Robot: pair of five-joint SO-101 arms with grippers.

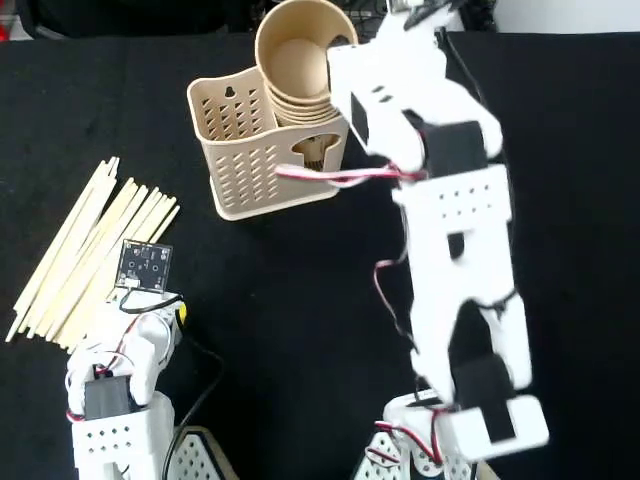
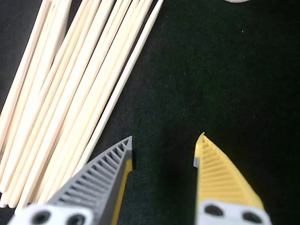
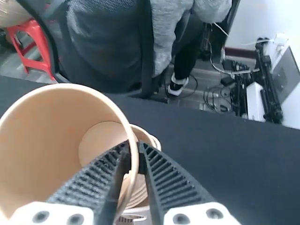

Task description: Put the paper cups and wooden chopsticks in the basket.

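A beige slotted basket (image 1: 240, 160) stands at the back of the black table with a stack of paper cups (image 1: 310, 110) in its right half. My right gripper (image 3: 133, 150) is shut on the rim of a tan paper cup (image 3: 51, 150), one finger inside and one outside, holding it above that stack; the high view shows the held cup (image 1: 298, 50) over the basket. Wooden chopsticks (image 1: 85, 250) lie in a loose bundle at the left. My left gripper (image 2: 164, 143) hovers open just beside the chopsticks (image 2: 70, 93), holding nothing.
The right arm (image 1: 450, 220) stretches up the table's right half from its base at the front edge. A red-and-white cable (image 1: 340, 178) hangs across the basket's front corner. Beyond the table's far edge are a seated person and floor cables (image 3: 234, 79).
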